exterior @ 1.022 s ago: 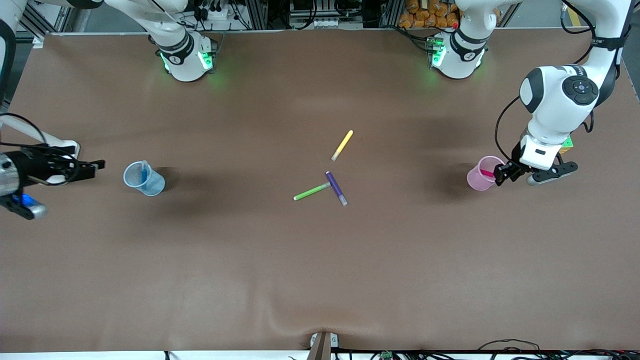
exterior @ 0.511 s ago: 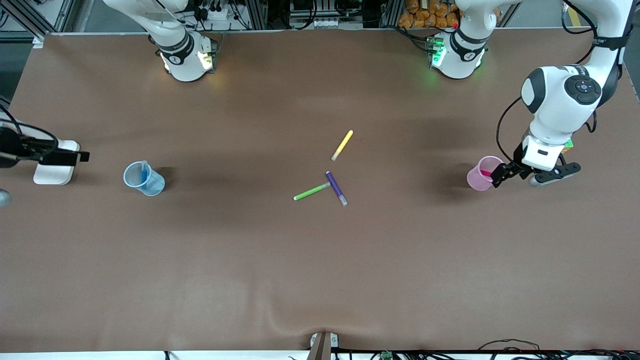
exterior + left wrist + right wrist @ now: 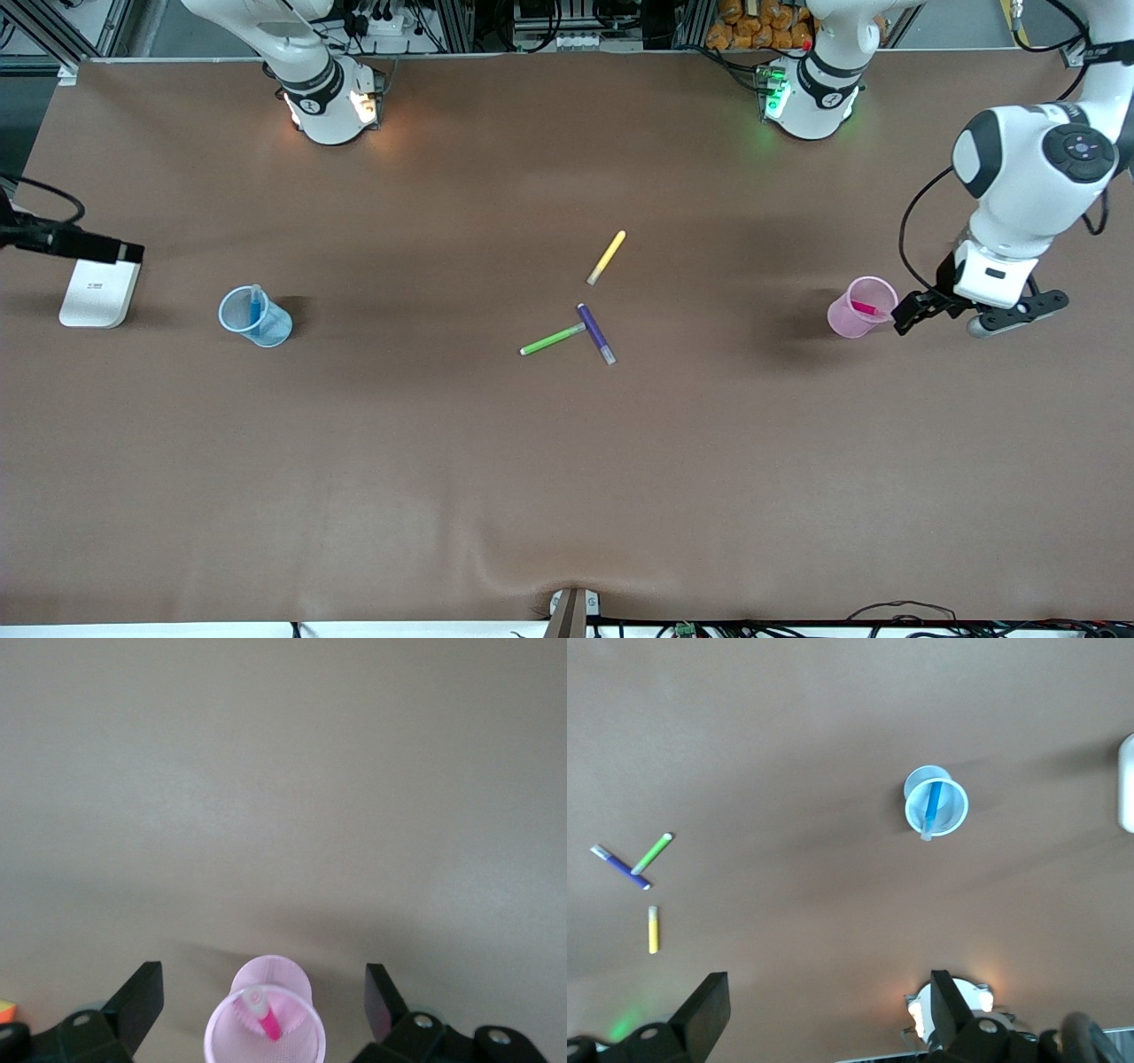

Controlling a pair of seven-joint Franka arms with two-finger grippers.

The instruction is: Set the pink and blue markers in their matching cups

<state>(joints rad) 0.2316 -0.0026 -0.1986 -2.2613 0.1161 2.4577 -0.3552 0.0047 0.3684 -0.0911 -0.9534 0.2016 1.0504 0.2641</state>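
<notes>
The pink cup stands toward the left arm's end of the table, with the pink marker leaning inside it. My left gripper hangs open well above the cup, touching neither. In the left wrist view the pink cup and pink marker lie below my left gripper, whose fingers stand wide apart. The blue cup holds the blue marker toward the right arm's end. My right gripper is open over the table's edge. The right wrist view shows the blue cup and blue marker well off from the right gripper.
A yellow pen, a green pen and a purple pen lie mid-table; green and purple touch at one end. A white pad lies beneath the right gripper. The arms' bases stand along the table's edge farthest from the front camera.
The left gripper opened, leaving the pink marker in the pink cup, and drew away toward the left arm's end. The right arm pulled back toward the table's edge.
</notes>
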